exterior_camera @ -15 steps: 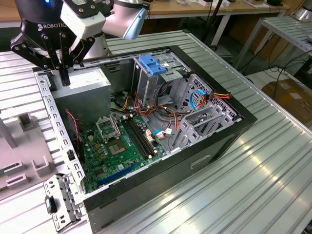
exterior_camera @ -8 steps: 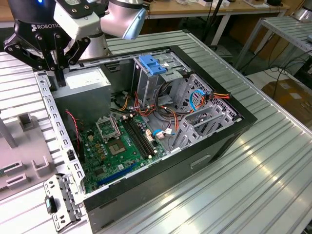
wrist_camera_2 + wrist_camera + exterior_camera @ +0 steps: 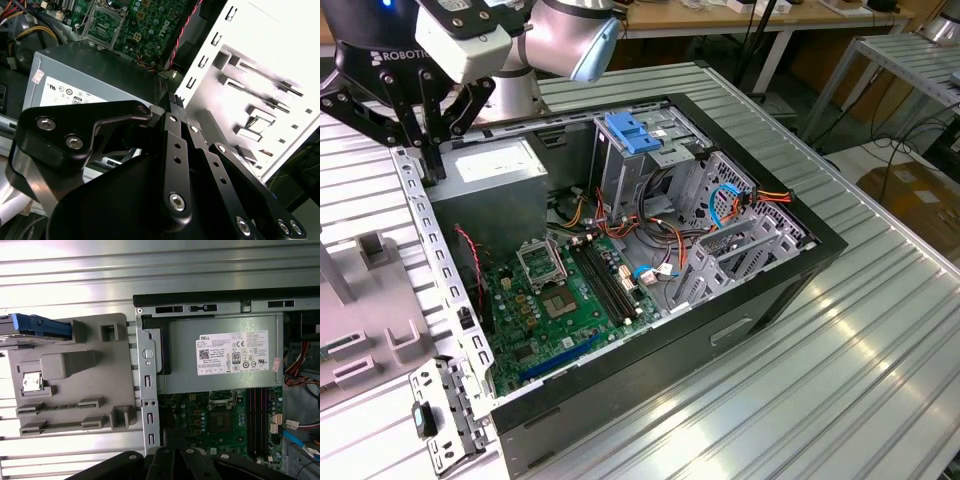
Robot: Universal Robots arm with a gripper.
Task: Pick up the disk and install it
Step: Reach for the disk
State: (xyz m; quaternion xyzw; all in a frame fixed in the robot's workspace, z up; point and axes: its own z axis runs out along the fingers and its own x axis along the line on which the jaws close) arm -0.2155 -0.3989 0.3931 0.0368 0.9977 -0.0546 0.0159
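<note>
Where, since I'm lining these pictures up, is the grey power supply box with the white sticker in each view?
Exterior view: the power supply sits in the case corner toward the exterior view's left, beside the motherboard.
Second wrist view: the power supply, sticker up, borders the motherboard.
First wrist view: the power supply lies between the case rim and the motherboard.
Shared landmark: the green motherboard.

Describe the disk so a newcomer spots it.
Outside the open computer case lies a grey fixture plate. The disk sits at that plate's edge away from the case: silver metal framed by a blue rail, unlike the bare blue bracket inside.
</note>
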